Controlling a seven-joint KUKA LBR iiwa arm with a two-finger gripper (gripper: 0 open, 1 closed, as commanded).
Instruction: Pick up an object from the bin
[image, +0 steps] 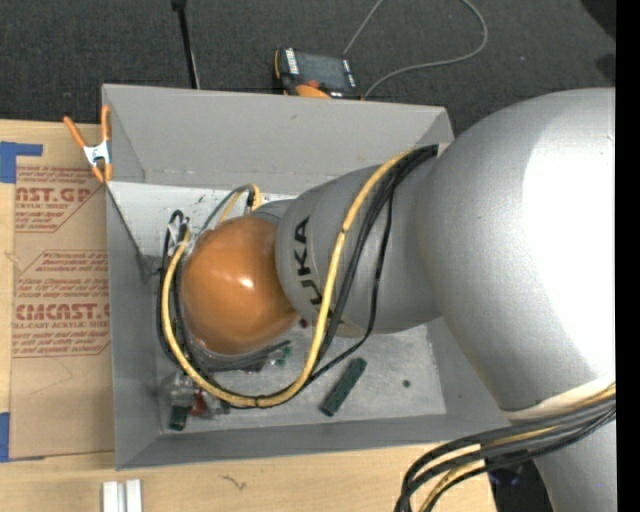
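Small loose pieces, red and green (182, 405), lie in the near-left corner of the bin and look to be the things closest to the claw (238, 357). The claw is low in the left half, under the glossy orange dome-shaped cover (232, 285) on the wrist. The cover masks it from above, so I cannot tell whether it is spread, pressed together or pinching anything. Yellow and black cables (170, 318) loop round the cover and down to the floor beside those pieces.

Further right, a dark green flat stick (342, 387) lies alone on the bare floor, apart from the claw and untouched. The silver arm (520, 250) reaches in from the right and hides much of the grey metal bin (280, 130).

As for progress, the arm is down inside the bin, at or near the level of a grasp, but nothing is seen lifted. No grip can be confirmed, and raising an object clear is not yet done.
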